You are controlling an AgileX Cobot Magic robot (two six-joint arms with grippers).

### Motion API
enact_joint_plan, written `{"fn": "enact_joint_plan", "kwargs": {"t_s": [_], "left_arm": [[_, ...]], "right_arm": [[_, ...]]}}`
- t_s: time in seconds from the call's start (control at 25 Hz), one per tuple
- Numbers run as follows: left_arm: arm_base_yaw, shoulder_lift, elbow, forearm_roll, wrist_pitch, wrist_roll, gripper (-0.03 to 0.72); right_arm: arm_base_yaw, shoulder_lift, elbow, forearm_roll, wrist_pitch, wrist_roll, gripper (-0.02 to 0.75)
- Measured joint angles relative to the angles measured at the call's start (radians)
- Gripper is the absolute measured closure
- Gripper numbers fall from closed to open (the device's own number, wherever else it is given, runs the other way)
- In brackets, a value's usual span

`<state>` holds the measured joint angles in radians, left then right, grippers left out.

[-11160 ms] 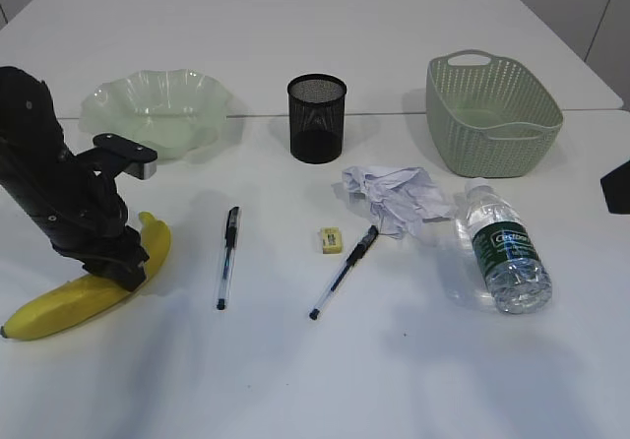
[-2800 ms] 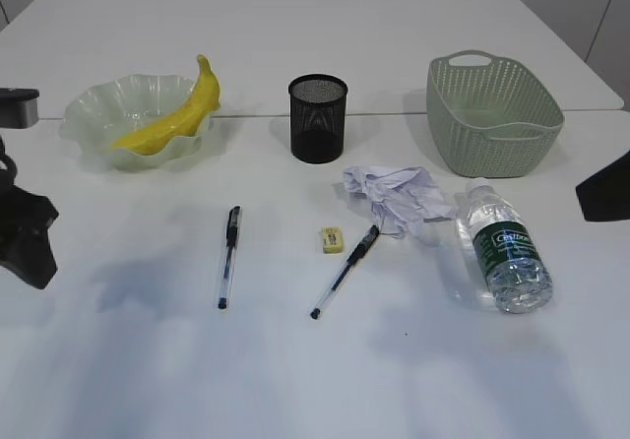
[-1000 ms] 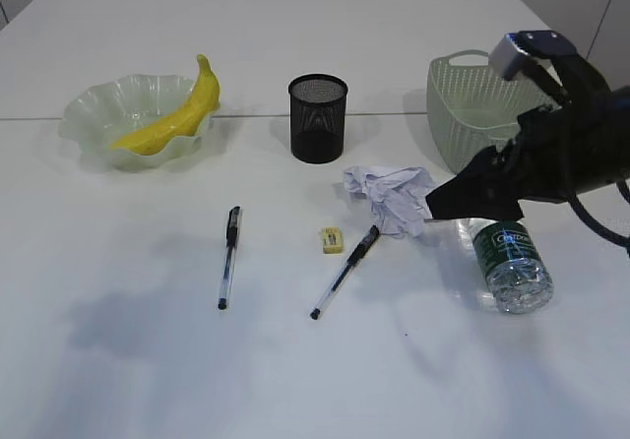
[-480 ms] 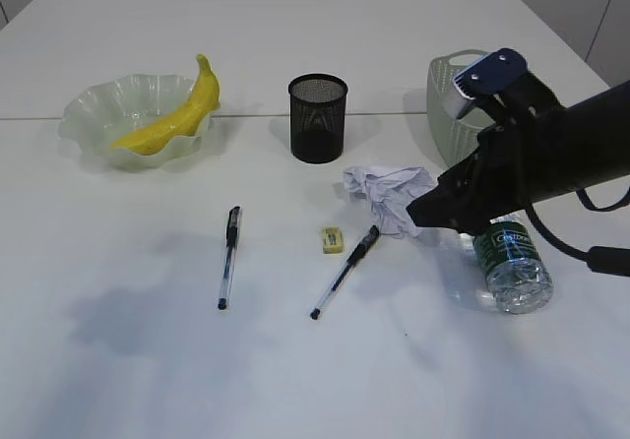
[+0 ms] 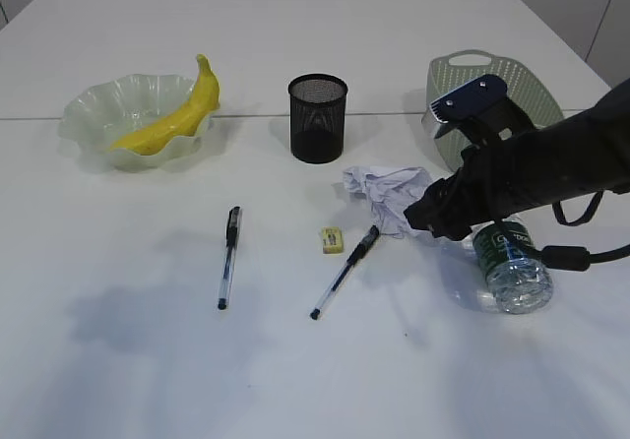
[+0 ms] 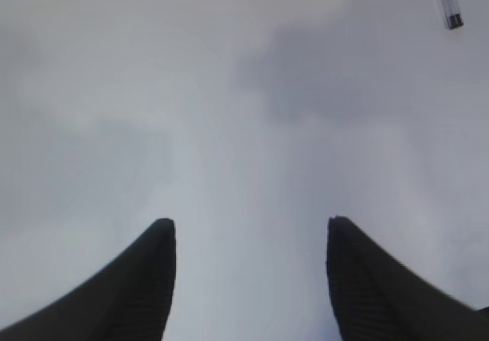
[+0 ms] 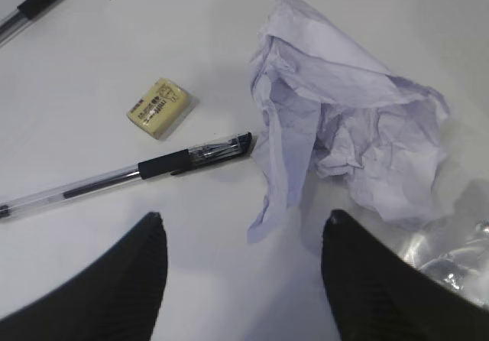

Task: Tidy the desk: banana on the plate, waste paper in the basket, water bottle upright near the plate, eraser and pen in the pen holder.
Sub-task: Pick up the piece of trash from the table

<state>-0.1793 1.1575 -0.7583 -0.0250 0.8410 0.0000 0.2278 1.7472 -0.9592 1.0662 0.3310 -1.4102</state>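
Paper [image 7: 344,138] lies crumpled at centre right of the worktop [image 5: 295,360], right hand [image 7: 241,280] released above it; left hand [image 6: 248,280] released too.

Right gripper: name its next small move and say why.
Probably ease the right gripper forward and down over the paper, then close. Its jaws stand open just short of the crumpled wad, nothing held. The banana is already on the plate, and the basket sits close behind.
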Motion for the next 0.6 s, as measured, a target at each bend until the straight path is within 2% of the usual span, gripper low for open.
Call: {"fn": "enact_joint_plan", "kwargs": {"t_s": [0.6], "left_arm": [[0.000, 0.000, 0.001, 0.008, -0.012, 0.000, 0.244]], "right_arm": [[0.007, 0.140, -0.099, 0.019, -0.038, -0.012, 0.266]]}}
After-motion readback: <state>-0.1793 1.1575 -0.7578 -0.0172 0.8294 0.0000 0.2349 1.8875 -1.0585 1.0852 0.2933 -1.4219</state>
